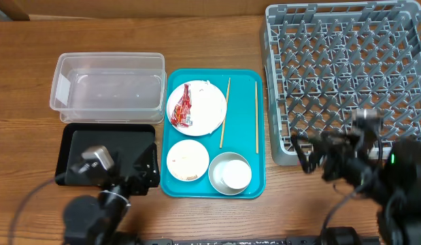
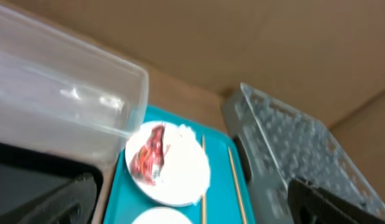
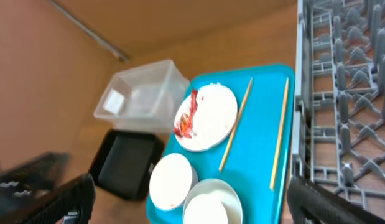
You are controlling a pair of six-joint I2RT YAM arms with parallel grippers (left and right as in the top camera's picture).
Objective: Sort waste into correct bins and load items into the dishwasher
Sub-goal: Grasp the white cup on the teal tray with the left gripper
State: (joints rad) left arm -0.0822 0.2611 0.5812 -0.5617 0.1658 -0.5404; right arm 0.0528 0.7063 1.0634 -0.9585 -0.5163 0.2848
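**Nothing sorted yet, nothing racked**

As far as the overhead view shows, the job has not started. The red-and-white wrapper (image 1: 183,105) lies on the 9 o'clock side of the large plate (image 1: 209,109), with a crumpled white tissue at the plate's 12 o'clock edge.

The small plate (image 1: 188,160), the bowl (image 1: 217,170) with the cup (image 1: 236,174) inside it, and both chopsticks (image 1: 224,112) all sit on the teal tray (image 1: 241,139).

At 10 o'clock from that tray, the clear tub (image 1: 60,75) holds nothing. The same goes for the black tray (image 1: 122,139) at 8 o'clock and the grey rack (image 1: 346,75) at 2 o'clock.

The left gripper (image 2: 193,183) and the right gripper (image 3: 192,182) both have their fingers spread wide and hold nothing.

The wrapper's print is too blurred to read, and no other writing or brand shows.
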